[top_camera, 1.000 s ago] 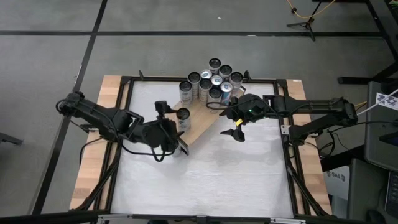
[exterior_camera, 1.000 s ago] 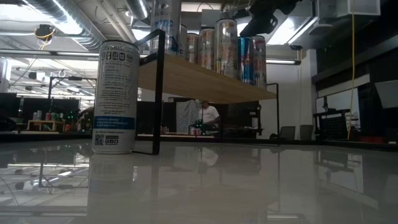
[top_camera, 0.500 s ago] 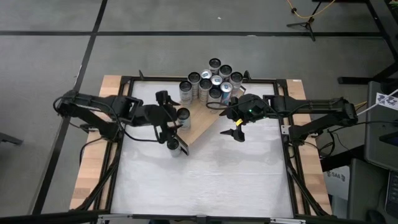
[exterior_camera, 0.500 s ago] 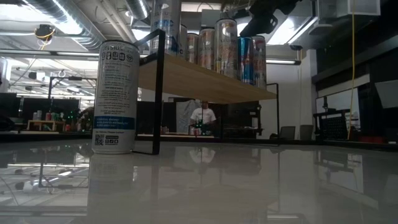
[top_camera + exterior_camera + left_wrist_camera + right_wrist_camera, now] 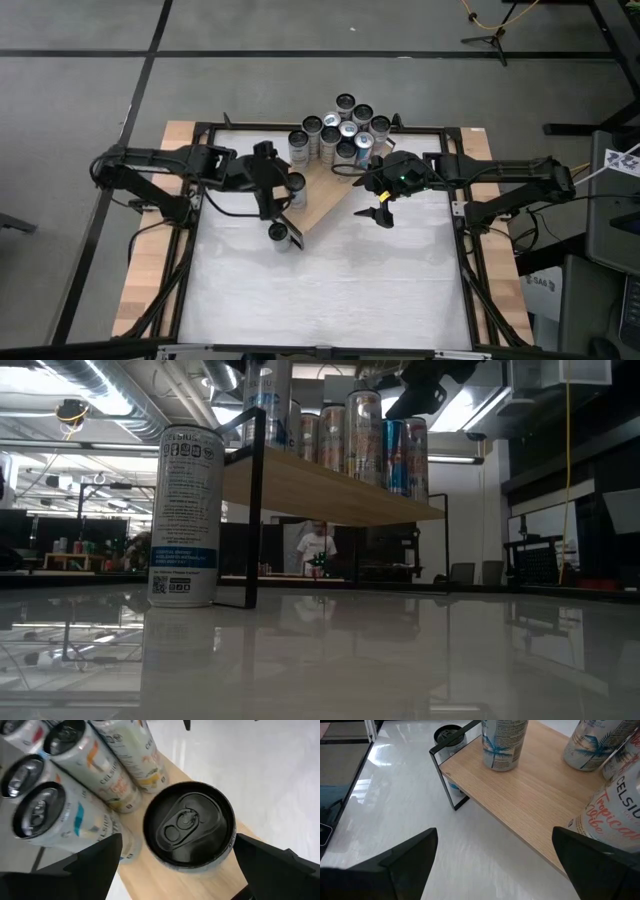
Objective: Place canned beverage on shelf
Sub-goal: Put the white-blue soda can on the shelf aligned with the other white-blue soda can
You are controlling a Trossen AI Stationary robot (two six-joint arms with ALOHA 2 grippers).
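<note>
A single can [image 5: 294,185] stood on the near end of the shelf [image 5: 320,195], with a cluster of cans [image 5: 340,128] at its far end. The left tool [image 5: 268,180], open and empty, had pulled back from over another can [image 5: 279,236] waiting on the bench [image 5: 350,280]. The right tool [image 5: 380,213] hung open, unmoved.

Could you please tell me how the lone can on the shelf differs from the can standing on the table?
The lone can stands on the shelf, directly below the open left pincer; the table can stands on the white table beside the shelf's black end frame, with no pincer over it. Both are upright and unheld.
</note>
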